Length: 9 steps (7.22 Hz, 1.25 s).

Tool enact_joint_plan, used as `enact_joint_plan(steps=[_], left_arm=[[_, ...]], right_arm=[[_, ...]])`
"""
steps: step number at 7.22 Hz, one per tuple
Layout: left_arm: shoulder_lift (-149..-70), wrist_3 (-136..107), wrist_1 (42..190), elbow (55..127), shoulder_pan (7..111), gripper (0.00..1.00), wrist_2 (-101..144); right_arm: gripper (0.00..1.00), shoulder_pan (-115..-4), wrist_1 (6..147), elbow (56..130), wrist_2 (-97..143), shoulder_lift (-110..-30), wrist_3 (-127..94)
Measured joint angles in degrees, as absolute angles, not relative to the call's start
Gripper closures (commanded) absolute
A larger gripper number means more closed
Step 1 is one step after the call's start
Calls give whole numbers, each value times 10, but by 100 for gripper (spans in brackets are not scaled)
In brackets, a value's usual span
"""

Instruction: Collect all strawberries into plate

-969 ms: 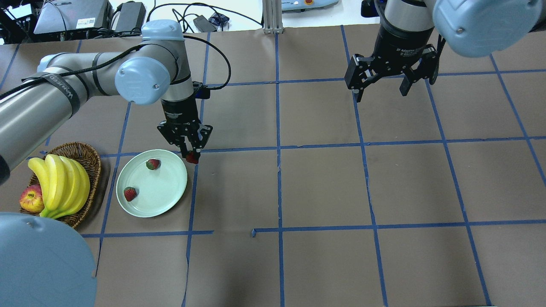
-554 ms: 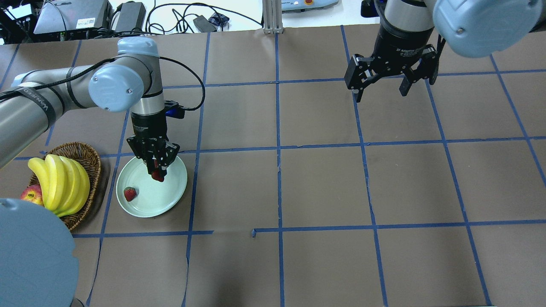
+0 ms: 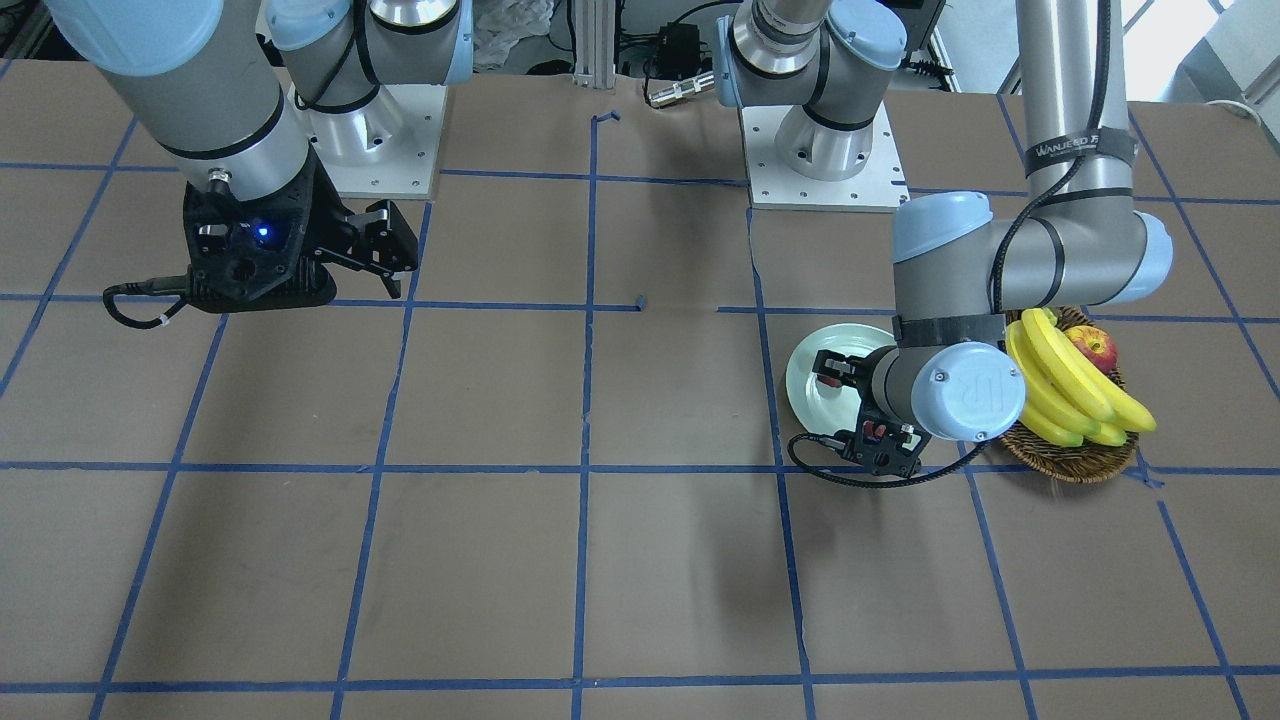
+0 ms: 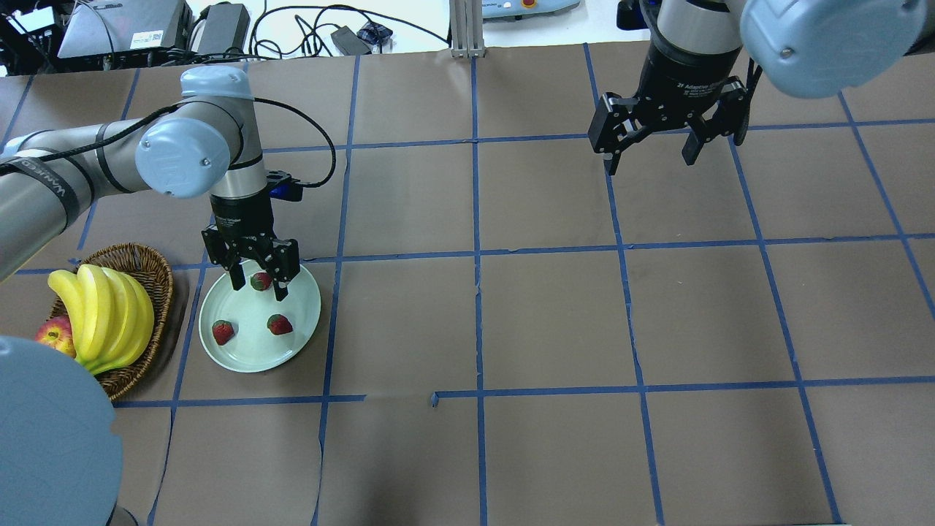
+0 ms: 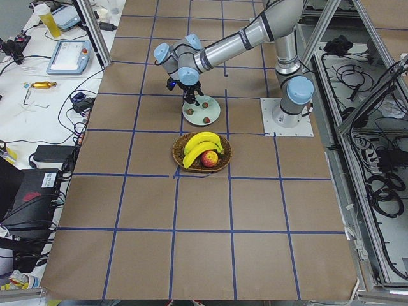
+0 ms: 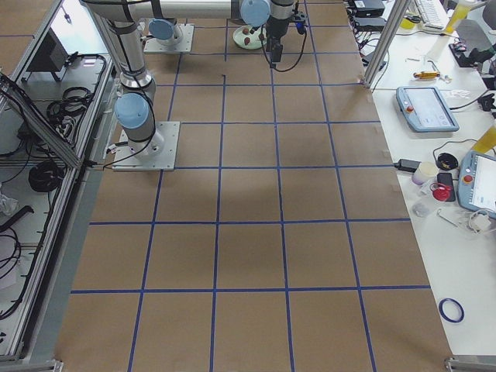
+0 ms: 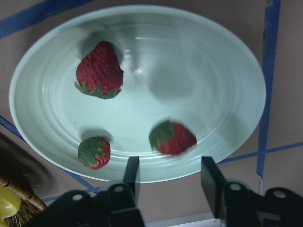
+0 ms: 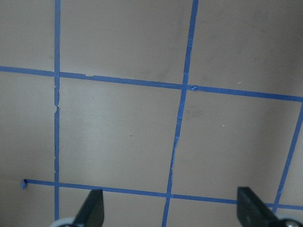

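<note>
Overhead exterior: all three strawberries (image 4: 279, 324) lie on the plate (image 4: 248, 352), which sits well in from the bench (image 4: 555, 321) edge on the robot's left. The left claw (image 4: 258, 291) hangs over the plate's far side, spread wide and empty, one berry showing between its tips. The right claw (image 4: 650, 164) gapes empty, well apart. I'd say the open room is upward and toward mid-bench, since the basket (image 4: 139, 254) crowds the plate's other side.

Illumination is bright, even and diffuse, falling from above. Shadows on the brown table (image 4: 555, 321) are faint and soft-edged. In the left wrist view the glossy plate (image 7: 227, 61) carries a pale glare patch near its centre. The lower right strawberry (image 7: 173, 137) is smeared and the upper strawberry (image 7: 99, 71) is sharp. The near fingers (image 7: 131, 175) of the left gripper (image 7: 169, 165) are slightly soft. The right wrist view is low in contrast.
</note>
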<state>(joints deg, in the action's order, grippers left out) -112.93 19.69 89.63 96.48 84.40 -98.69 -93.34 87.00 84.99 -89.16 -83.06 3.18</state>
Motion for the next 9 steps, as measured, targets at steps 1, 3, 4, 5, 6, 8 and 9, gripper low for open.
enact_joint_plan(steps=[1,3,4,5,6,8,9], left_arm=[[-1116,175,890,947,844,0,-981],[-1084,102,883,893,852,0,-970],[-1065,63,882,870,862,0,-954],[-1044,24,884,851,877,0,-940],[-1024,-13,890,840,898,0,-933],[-991,-51,930,827,932,0,-913],[-975,-54,954,823,938,0,-906]], right_arm=[[0,-933,869,850,-890,-831,32],[0,-933,866,849,-890,-832,32],[0,-933,865,849,-890,-833,32],[0,-933,866,849,-890,-834,30],[0,-933,866,849,-890,-834,27],[0,-933,867,849,-892,-831,16],[0,-933,867,849,-894,-831,14]])
